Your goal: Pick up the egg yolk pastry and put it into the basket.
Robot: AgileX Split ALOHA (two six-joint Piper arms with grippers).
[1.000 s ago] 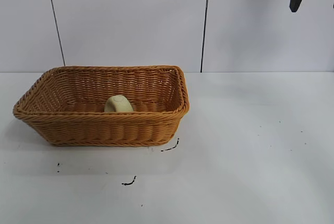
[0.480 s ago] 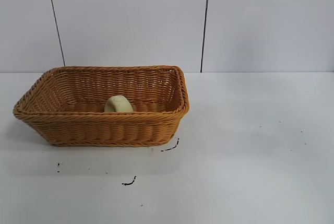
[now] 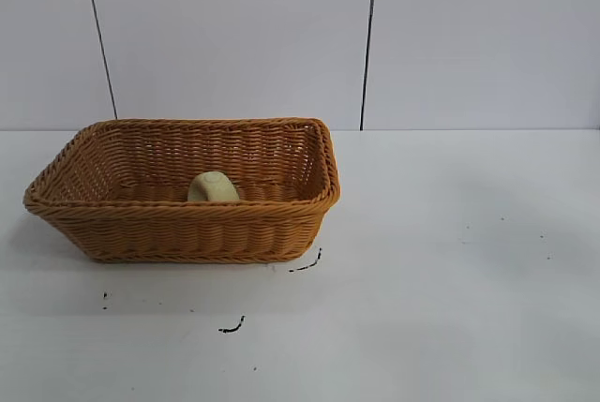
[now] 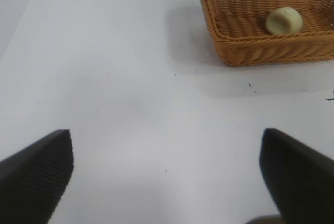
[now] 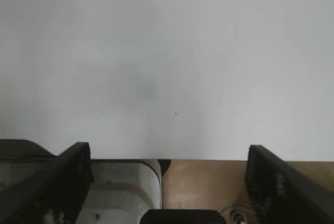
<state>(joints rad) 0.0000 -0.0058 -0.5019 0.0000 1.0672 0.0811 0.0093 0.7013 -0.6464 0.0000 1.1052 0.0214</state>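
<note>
The egg yolk pastry (image 3: 213, 186), a small pale cream-yellow bun, lies inside the orange-brown wicker basket (image 3: 178, 224) at the table's left; both also show in the left wrist view, the pastry (image 4: 284, 20) in the basket (image 4: 245, 46). Neither gripper shows in the exterior view. My left gripper (image 4: 167, 172) is open and empty above bare white table, well away from the basket. My right gripper (image 5: 167, 182) is open and empty, pulled back over the table's edge.
Small black marks (image 3: 305, 264) lie on the white table in front of the basket. The right wrist view shows a white mount (image 5: 125, 187) and a brown surface (image 5: 203, 182) below the table edge.
A dark gripper finger seen at the upper right of the exterior view a second ago has left the view. The pastry and basket have not moved.
</note>
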